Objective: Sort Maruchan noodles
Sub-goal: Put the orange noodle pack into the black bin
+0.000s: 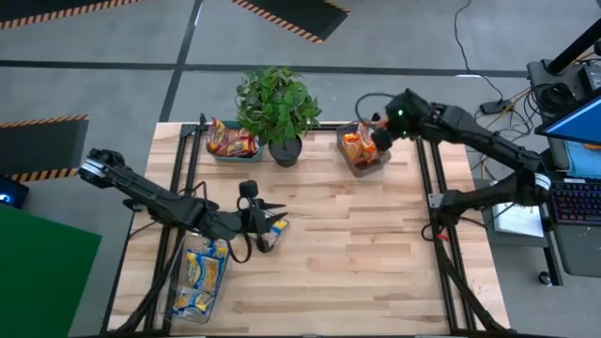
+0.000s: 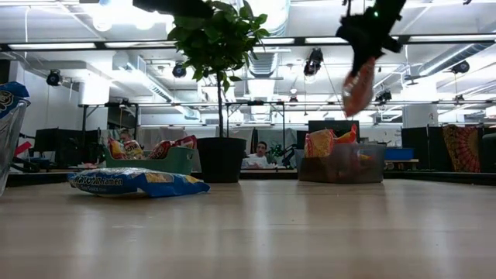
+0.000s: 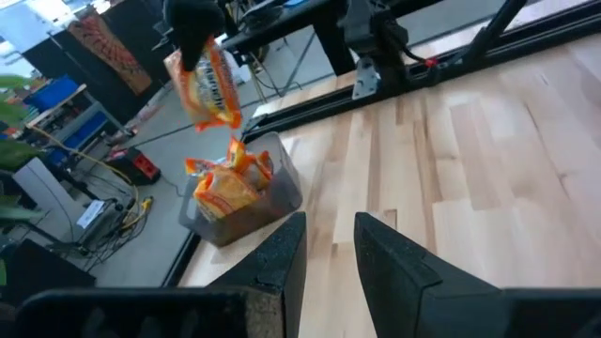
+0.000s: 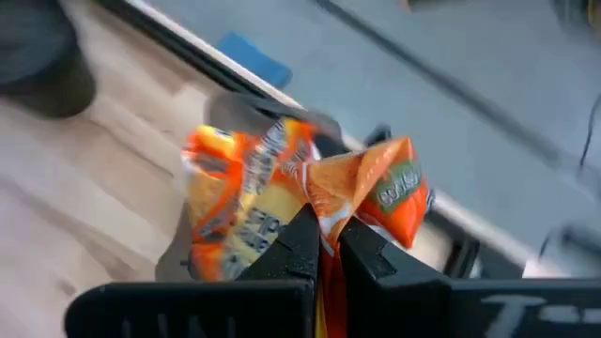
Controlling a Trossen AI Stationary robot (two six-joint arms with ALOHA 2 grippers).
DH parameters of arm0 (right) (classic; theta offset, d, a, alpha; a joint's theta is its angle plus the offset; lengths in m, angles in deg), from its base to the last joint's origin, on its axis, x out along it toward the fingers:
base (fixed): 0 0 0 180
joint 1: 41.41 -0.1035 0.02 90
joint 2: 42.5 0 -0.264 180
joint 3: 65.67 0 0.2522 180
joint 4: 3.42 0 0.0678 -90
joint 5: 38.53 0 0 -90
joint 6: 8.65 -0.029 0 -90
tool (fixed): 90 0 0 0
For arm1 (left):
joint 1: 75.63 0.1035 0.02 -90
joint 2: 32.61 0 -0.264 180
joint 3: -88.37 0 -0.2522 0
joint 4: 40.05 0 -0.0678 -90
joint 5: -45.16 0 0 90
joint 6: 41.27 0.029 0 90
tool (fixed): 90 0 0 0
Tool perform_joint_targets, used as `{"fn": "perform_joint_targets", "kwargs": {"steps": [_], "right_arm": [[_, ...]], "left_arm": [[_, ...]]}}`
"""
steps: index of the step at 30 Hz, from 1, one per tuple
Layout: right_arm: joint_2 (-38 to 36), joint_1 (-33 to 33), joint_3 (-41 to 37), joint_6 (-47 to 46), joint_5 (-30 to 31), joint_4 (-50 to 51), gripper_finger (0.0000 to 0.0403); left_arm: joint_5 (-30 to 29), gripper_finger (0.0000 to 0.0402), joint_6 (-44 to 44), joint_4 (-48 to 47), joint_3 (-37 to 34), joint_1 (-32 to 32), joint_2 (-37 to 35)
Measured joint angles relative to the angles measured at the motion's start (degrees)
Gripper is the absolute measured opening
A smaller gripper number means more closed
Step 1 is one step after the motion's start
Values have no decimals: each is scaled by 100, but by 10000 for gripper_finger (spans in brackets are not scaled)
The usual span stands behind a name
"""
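- Right gripper [image 4: 324, 246] is up in the upper right of the high view, hanging above the clear bin [image 1: 377, 165], its jaws pinched tight on the top edge of an orange packet [image 2: 358, 87].
- In the low view that packet dangles upper right, long axis slanting down to the left, its lower end clear of the orange packets [image 2: 319, 144] already standing in the bin [image 2: 368, 167].
- That's the relation that counts: the bin lies directly beneath the jaws, so by my reading the drop needs little more than a release.
- Left gripper [image 1: 267, 222] sits lower left of centre in the high view, fingers [image 3: 282, 263] parted with nothing between them.
- A blue packet [image 1: 274, 228] lies flat on the table [image 1: 357, 253] right at the left gripper; that arm is plainly the nearer one.
- More blue packets fill the tub [image 1: 190, 299] at lower left; red packets sit in the green tray [image 1: 231, 153] beside the plant [image 1: 275, 103].
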Motion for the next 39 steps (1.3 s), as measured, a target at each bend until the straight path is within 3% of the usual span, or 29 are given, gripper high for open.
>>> {"fn": "perform_joint_targets", "kwargs": {"steps": [9, 16, 25, 29, 39], "right_arm": [[-1, 899, 33, -1197, -1866, 469, 8], [3, 886, 70, -2019, -2456, 1094, 8], [109, 709, 67, -2621, -2109, 1164, 8], [249, 632, 63, -2794, -1603, 1173, 8], [1138, 362, 26, -2897, -1049, 499, 8]], "left_arm": [[-8, 76, -54, -23, -49, 0, 32], [-8, 76, -55, -126, -51, 0, 43], [-8, 76, -120, -188, -53, 0, 44], [-8, 76, -122, -188, -53, 0, 48], [-8, 76, -122, -201, -53, 0, 48]]}}
